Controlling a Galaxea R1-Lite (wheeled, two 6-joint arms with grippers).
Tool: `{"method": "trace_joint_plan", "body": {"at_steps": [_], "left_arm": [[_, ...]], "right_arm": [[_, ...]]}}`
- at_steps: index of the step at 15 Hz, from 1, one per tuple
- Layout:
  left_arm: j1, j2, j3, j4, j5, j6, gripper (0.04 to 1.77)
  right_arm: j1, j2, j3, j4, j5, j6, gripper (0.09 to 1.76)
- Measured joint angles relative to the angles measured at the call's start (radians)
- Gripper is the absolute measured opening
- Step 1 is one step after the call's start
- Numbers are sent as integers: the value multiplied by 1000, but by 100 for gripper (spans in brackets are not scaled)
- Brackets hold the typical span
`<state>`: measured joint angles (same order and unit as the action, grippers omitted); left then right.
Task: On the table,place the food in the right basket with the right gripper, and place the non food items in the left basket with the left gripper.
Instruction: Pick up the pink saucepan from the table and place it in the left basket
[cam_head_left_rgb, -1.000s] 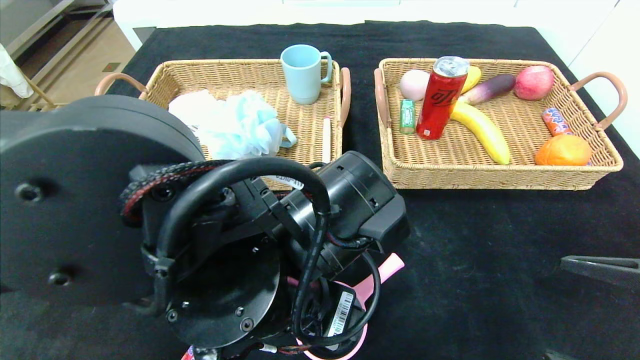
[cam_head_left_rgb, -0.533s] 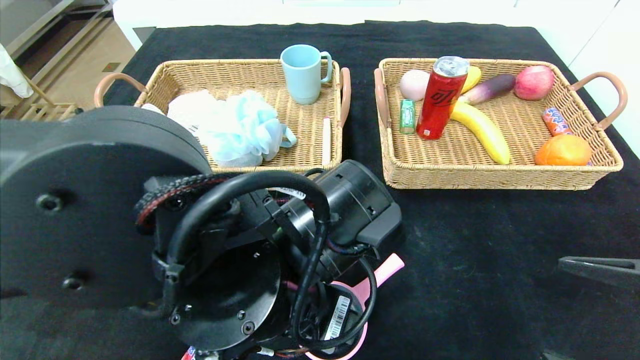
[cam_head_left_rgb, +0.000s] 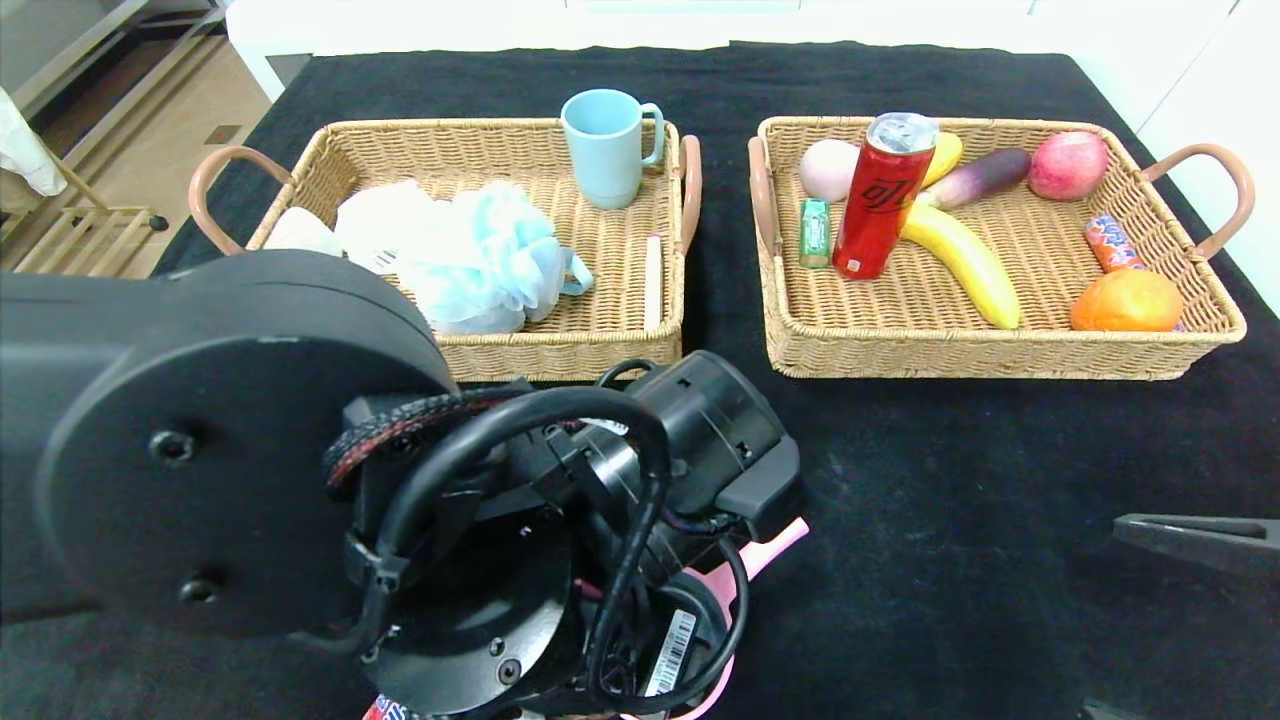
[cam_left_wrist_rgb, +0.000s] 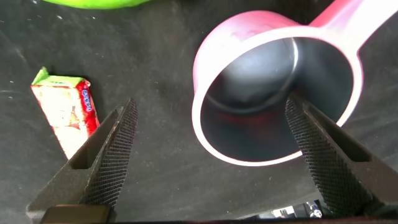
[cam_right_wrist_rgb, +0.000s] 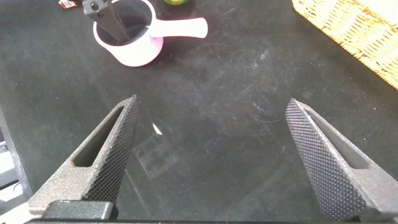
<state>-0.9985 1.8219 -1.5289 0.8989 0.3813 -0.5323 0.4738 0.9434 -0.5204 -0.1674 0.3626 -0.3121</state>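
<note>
Left arm (cam_head_left_rgb: 400, 520) lowered, hiding most of pink cup (cam_head_left_rgb: 770, 545)

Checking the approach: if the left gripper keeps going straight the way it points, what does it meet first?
Probably the pink cup: the open left gripper points down at it, one finger apparently inside the rim. Depth is unclear.
</note>
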Motion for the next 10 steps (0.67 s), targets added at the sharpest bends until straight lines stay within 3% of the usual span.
{"method": "trace_joint_plan", "body": {"at_steps": [5, 10], "left_arm": [[0, 12, 14, -8, -2, 2, 172], [1, 20, 13, -9, 1, 3, 99]], "right_arm": [[-6, 0, -1, 0, 0, -1, 171], [-12, 8, -1, 0, 0, -1, 171]]}}
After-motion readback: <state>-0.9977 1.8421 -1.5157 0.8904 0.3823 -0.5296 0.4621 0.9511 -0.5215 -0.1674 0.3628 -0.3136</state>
